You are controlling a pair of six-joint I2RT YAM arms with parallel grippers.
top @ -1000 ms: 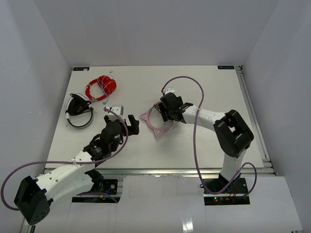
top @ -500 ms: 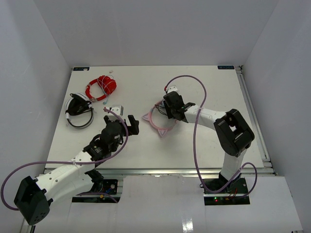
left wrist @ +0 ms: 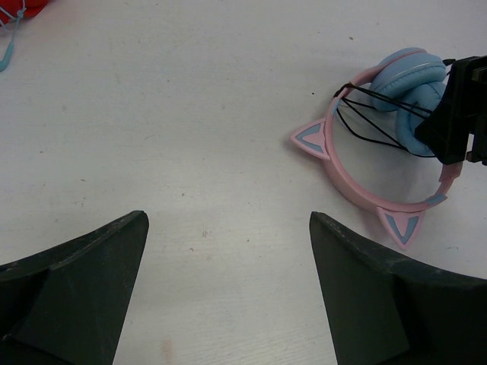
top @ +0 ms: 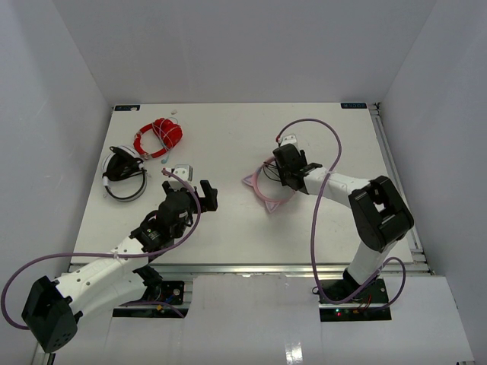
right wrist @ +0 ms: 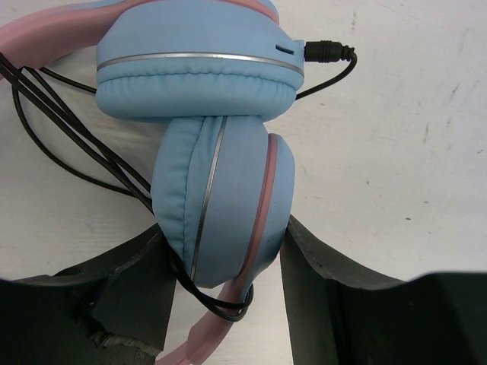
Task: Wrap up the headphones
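The headphones lie right of the table's middle, pink headband with cat ears toward the near side. My right gripper is shut on them. In the right wrist view its fingers clamp one light-blue earcup from both sides, and the second earcup lies just beyond. The thin dark cable loops round the cups, its plug seated in the far cup. My left gripper stands open left of the headphones, above bare table, with nothing between its fingers.
Black-and-white headphones lie at the left edge and red headphones with a thin light-blue cable behind them. White walls close the table on three sides.
My right gripper has closed on the earcup and moved right, taking the headphones with it across the table. The left arm has stayed put.
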